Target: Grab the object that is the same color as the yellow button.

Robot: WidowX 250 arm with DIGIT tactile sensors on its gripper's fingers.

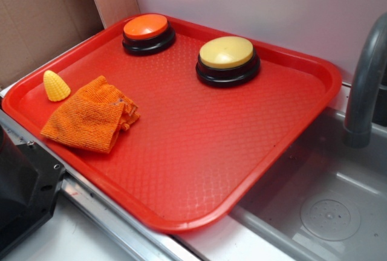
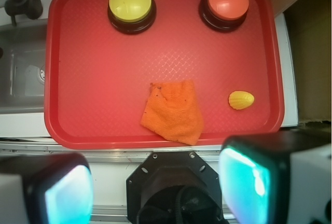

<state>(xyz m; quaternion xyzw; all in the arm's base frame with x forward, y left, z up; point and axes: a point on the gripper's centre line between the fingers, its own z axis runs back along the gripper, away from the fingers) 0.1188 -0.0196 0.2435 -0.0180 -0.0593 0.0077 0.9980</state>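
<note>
The object, a small yellow toy corn cob [image 1: 55, 86], stands near the left corner of the red tray [image 1: 199, 152]; in the wrist view the corn cob [image 2: 241, 99] lies on the tray's [image 2: 93, 79] right side. The yellow button [image 1: 227, 60] [image 2: 131, 7] sits at the tray's far side. My gripper [image 2: 155, 187] is open, its two fingers [image 2: 57, 193] wide apart with nothing between them. It hangs high over the tray's near edge and well away from the corn. The exterior view does not show the gripper.
An orange-topped button [image 1: 147, 32] [image 2: 225, 5] sits at the tray's far corner. An orange mesh cloth [image 1: 91, 116] [image 2: 174, 112] lies beside the corn. A grey sink [image 1: 326, 206] with a faucet [image 1: 366, 86] borders the tray. The black robot base [image 1: 21, 194] sits by the near edge.
</note>
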